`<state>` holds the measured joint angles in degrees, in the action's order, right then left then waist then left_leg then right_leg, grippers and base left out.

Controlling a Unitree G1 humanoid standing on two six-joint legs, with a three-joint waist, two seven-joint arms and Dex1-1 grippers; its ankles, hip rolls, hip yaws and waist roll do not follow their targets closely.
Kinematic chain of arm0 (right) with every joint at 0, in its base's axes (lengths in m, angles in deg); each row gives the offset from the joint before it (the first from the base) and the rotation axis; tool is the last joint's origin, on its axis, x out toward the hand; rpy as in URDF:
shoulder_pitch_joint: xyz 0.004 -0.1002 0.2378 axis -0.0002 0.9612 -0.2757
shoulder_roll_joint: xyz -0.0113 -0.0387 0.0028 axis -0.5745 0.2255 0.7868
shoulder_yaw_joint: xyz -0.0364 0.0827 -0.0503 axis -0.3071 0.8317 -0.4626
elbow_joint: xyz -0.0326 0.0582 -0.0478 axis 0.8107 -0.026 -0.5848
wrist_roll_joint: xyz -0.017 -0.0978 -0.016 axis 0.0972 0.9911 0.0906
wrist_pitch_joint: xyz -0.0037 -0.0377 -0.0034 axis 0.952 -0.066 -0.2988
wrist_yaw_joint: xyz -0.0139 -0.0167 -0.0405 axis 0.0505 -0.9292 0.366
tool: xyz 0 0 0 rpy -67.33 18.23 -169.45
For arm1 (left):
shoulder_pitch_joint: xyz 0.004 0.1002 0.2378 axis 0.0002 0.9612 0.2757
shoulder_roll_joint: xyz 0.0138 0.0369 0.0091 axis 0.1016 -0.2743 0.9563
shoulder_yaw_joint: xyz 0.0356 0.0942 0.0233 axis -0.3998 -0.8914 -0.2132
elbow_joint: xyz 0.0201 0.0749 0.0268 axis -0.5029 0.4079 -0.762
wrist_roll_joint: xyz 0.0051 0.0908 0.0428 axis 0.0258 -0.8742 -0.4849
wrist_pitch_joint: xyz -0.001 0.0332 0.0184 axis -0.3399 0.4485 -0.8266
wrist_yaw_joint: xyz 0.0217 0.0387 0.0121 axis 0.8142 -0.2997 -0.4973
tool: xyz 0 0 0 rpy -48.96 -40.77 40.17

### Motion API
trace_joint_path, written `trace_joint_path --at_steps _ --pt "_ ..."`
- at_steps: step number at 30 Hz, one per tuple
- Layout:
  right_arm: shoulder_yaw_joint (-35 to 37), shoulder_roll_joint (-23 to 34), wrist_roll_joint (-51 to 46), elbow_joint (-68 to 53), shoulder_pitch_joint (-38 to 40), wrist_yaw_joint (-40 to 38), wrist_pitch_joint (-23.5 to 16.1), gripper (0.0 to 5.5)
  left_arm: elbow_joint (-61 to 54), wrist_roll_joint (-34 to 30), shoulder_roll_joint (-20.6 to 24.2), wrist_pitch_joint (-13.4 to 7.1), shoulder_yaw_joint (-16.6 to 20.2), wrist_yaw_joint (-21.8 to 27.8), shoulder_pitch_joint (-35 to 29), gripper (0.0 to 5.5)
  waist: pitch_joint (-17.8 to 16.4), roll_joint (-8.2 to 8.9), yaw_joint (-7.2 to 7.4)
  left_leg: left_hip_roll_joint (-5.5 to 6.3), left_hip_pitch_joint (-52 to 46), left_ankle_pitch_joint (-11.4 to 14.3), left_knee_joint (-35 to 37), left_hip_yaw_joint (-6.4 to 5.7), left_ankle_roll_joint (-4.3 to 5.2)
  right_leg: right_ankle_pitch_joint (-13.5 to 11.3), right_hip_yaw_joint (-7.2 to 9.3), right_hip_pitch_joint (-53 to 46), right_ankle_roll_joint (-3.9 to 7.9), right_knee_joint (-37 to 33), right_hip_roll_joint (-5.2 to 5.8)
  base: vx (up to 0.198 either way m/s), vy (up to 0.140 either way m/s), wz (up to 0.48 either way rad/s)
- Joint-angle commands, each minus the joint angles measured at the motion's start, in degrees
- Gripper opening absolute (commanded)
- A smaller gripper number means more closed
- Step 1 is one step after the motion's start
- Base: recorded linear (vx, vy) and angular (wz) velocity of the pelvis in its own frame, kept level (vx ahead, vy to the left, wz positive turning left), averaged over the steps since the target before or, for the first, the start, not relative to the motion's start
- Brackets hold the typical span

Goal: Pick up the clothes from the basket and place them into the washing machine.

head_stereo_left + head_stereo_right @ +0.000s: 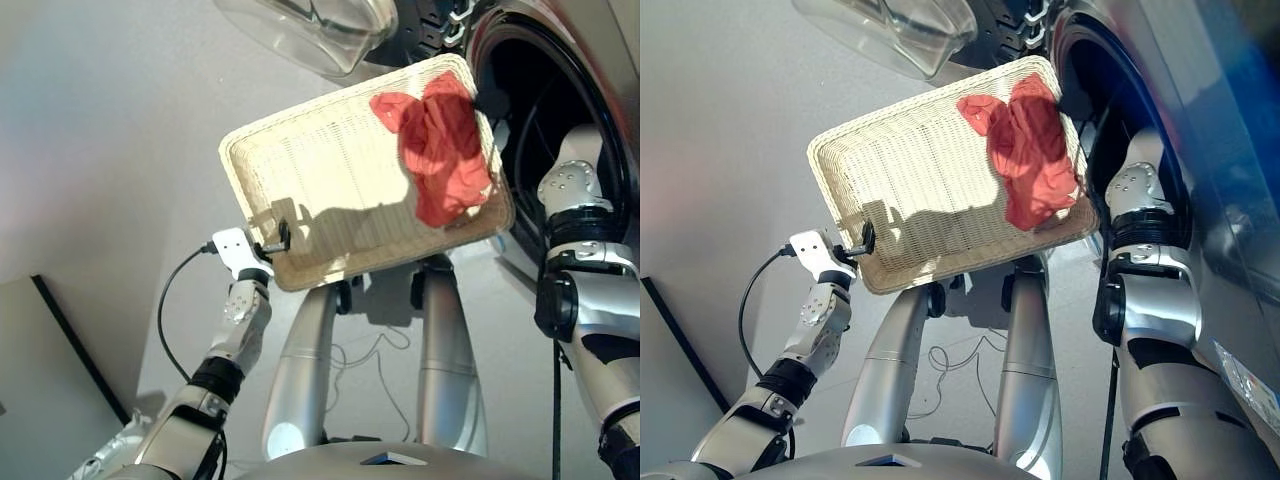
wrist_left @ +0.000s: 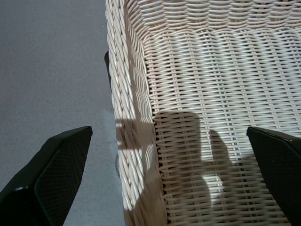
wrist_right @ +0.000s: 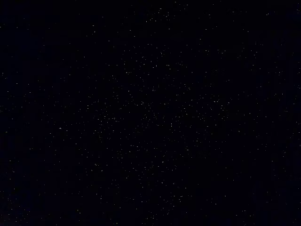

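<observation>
The cream wicker basket point(image 1: 240, 180) lies in front of me, with the coral red garment point(image 1: 440, 150) crumpled in its far right corner beside the washing machine's drum mouth point(image 1: 545, 90). No navy or black garment shows in it. My left gripper point(image 1: 278, 238) is open at the basket's near left corner. In the left wrist view the left gripper point(image 2: 169, 134) straddles the rim, one finger outside and one over the weave, holding nothing. My right forearm point(image 1: 580, 200) reaches into the dark drum, where its gripper is hidden. The right wrist view is black.
The machine's round glass door point(image 1: 310, 30) stands swung open beyond the basket's far edge. A black cable point(image 1: 165, 300) loops down from my left wrist. A grey panel with a dark edge point(image 1: 50, 370) sits on the floor at the lower left.
</observation>
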<state>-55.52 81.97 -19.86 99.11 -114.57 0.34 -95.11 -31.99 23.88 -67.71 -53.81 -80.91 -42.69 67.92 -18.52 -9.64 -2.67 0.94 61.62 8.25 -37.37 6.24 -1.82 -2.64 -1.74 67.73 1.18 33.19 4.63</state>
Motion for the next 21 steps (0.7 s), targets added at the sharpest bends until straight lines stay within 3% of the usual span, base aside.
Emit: trace_joint_path --at_steps 1,2,4,10,21 --pt "-1.5 7.4 3.9 -2.3 2.0 1.0 -3.4 0.50 0.3 0.1 1.5 -2.7 0.8 0.5 1.1 5.50 3.6 -1.20 2.45 -0.04 -1.7 1.9 0.6 -2.17 0.32 6.2 2.15 -3.9 1.16 2.2 -1.47 0.000 0.000 0.000" --pt "-2.4 5.9 2.3 -1.3 3.1 4.0 -2.7 5.50 0.2 0.3 1.5 -2.9 0.9 0.6 0.9 5.50 3.7 -1.09 2.46 -0.14 -2.0 1.8 1.0 -2.06 0.40 6.0 2.21 -4.1 1.11 1.9 -1.54 0.000 0.000 0.000" --pt "-6.5 4.1 -0.8 2.7 4.9 11.6 0.8 5.50 0.5 0.8 1.3 -3.0 1.1 1.0 0.4 5.50 3.8 -0.50 2.66 -0.31 -2.6 1.6 1.9 -1.90 0.61 5.4 2.44 -4.8 1.06 0.8 -1.63 0.000 0.000 0.000" --pt "-10.3 -0.5 -2.3 5.1 8.6 18.9 3.7 5.50 1.0 0.4 1.0 -2.6 1.5 1.9 0.6 5.50 3.9 0.13 3.09 -0.28 -4.5 0.4 4.6 -1.86 1.15 4.4 3.08 -7.0 1.08 -1.8 -1.43 0.000 0.000 0.000" --pt "-22.2 -4.9 8.6 1.9 17.6 31.2 10.8 5.50 6.6 -2.1 0.1 -1.9 3.2 2.9 0.4 5.50 3.7 3.98 3.49 0.28 -8.9 -2.7 10.6 -2.54 1.68 1.3 4.93 -13.1 1.84 -8.7 -0.33 0.000 0.000 0.000"
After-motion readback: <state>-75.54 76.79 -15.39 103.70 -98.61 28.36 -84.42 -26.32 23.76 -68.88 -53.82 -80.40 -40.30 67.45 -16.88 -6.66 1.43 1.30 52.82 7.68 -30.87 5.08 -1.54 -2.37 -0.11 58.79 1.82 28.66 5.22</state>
